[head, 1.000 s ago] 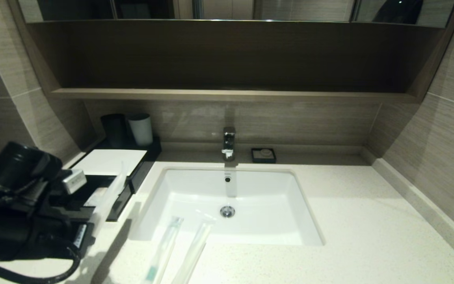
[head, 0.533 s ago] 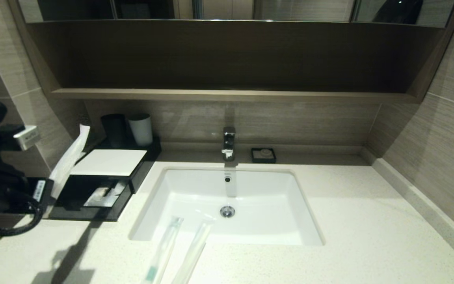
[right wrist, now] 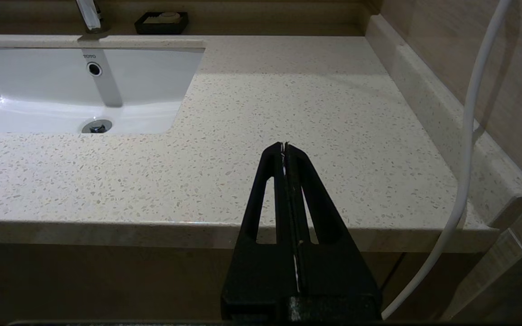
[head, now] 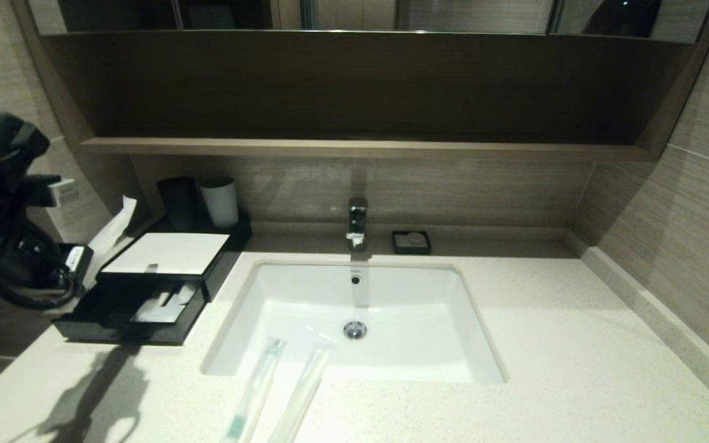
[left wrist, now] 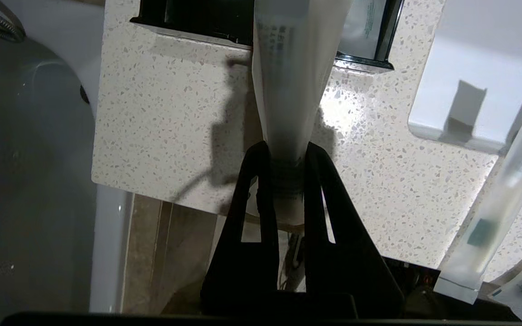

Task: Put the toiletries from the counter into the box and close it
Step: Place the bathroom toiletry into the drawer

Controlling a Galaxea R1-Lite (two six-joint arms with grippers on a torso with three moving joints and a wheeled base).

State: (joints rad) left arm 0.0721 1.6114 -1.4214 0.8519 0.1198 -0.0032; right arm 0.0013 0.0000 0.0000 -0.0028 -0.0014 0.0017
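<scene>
My left gripper (left wrist: 287,151) is shut on the end of a long whitish packet (left wrist: 290,86). In the head view this packet (head: 116,223) hangs at the far left, beside the left end of the black box (head: 167,253) with its white top panel. The box's drawer (head: 93,329) is pulled out, and something whitish lies in it. Two more packets (head: 257,384) (head: 302,391) lie at the counter's (head: 545,369) front edge, reaching over the sink rim. One shows a teal mark. My right gripper (right wrist: 284,147) is shut and empty, off the counter's front right edge.
A white sink (head: 404,363) with a chrome tap (head: 357,223) is set in the middle of the counter. A dark cup (head: 177,202) and a pale cup (head: 220,202) stand behind the box. A small black soap dish (head: 411,242) sits by the back wall. A white cable (right wrist: 467,136) hangs beside the right gripper.
My left arm has swung up and to the left, away from the open drawer, with the whitish packet still in its grip. The two packets at the front have not moved.
</scene>
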